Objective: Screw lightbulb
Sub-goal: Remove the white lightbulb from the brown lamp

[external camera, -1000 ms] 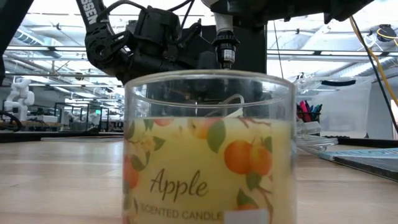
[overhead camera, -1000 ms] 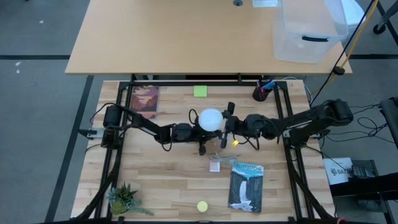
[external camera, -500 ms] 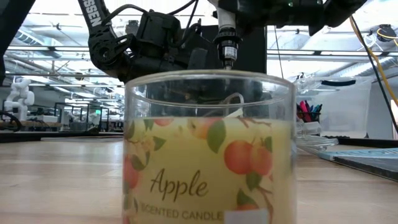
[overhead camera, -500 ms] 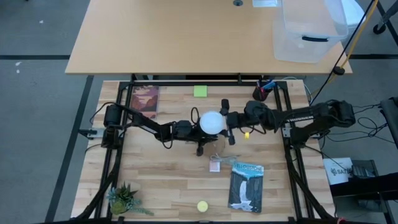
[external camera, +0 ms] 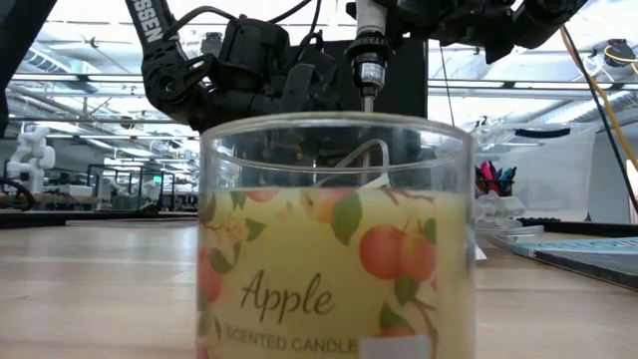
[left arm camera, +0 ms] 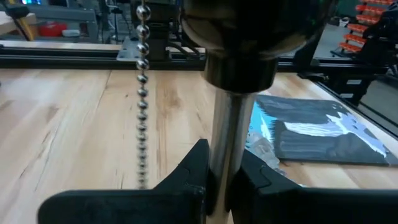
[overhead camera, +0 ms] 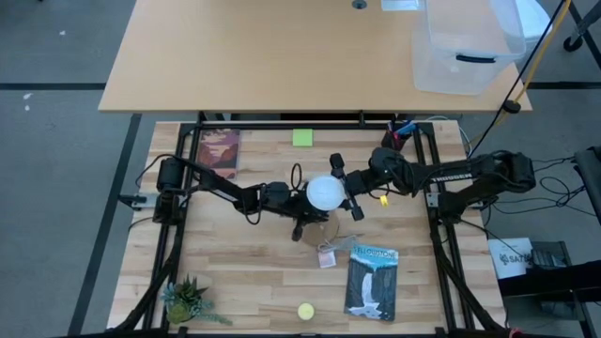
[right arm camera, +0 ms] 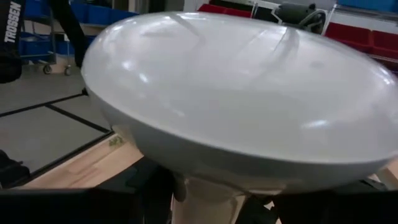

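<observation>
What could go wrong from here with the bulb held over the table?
1. The left gripper pinches only a thin metal rod; twisting the lightbulb could spin or slip the rod in that grip.
2. The bead chain hangs loose right beside the rod and could snag.
3. The right gripper holds the smooth bulb; it may slide or start crooked.

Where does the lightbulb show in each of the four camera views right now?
High view: lightbulb at table centre, between both arms.
Low view: only its white neck shows, top centre, above the candle jar.
Left wrist view: not identifiable; a metal stem stands between the fingers.
Right wrist view: white globe fills the picture.
Shared landmark: dark booklet, also in the left wrist view.
</observation>
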